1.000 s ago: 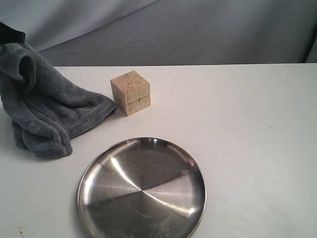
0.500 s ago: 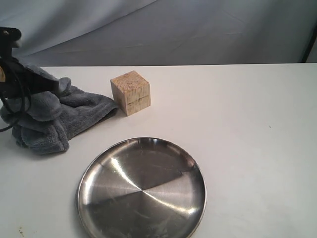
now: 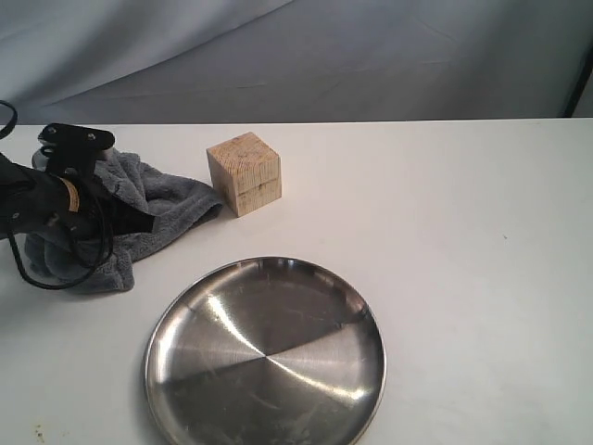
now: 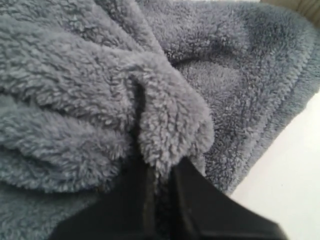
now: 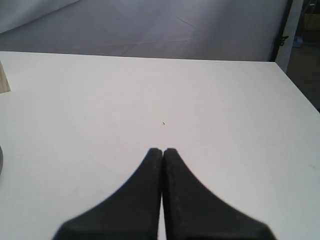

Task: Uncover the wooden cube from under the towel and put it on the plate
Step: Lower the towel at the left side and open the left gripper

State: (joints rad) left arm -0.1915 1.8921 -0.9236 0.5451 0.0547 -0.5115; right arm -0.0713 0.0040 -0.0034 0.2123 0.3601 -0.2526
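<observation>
wooden cube: we see it uncovered, upright on the tabletop, left of centre, beyond the plate.
towel: bunched at far left, its edge just beside the cube; we cannot tell if they touch.
plate: near side, apart from the cube.
left gripper: clenched on a towel fold.
right gripper: fingers pressed together, holding nothing, over the tabletop.

One cube, one towel, one plate
</observation>
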